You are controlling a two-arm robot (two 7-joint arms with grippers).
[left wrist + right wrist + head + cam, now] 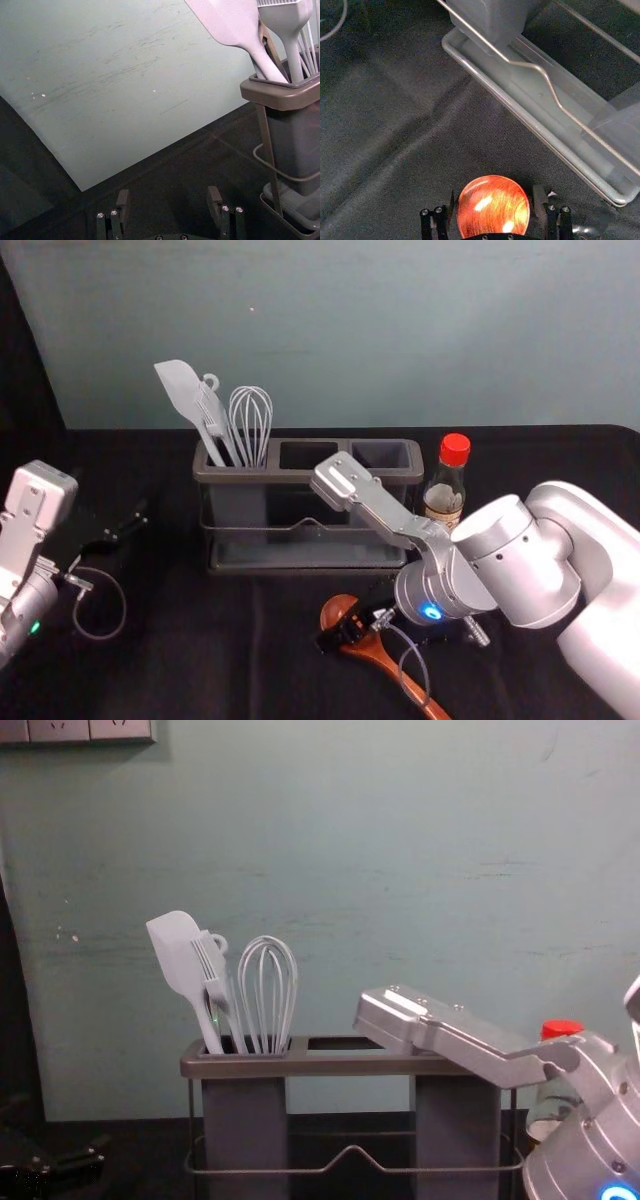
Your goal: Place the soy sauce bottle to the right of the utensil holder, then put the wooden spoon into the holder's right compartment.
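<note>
Right gripper: open astride the bowl of the wooden spoon, at 5 o'clock from the holder; close evenly, then lift.
Right compartment: clear the rim, enter handle-first, avoiding the bottle at 3 o'clock.
Spoon look: glossy, reddish-brown, round bowl, handle towards 4–5 o'clock.
Left gripper: idle, open, 9 o'clock.
</note>
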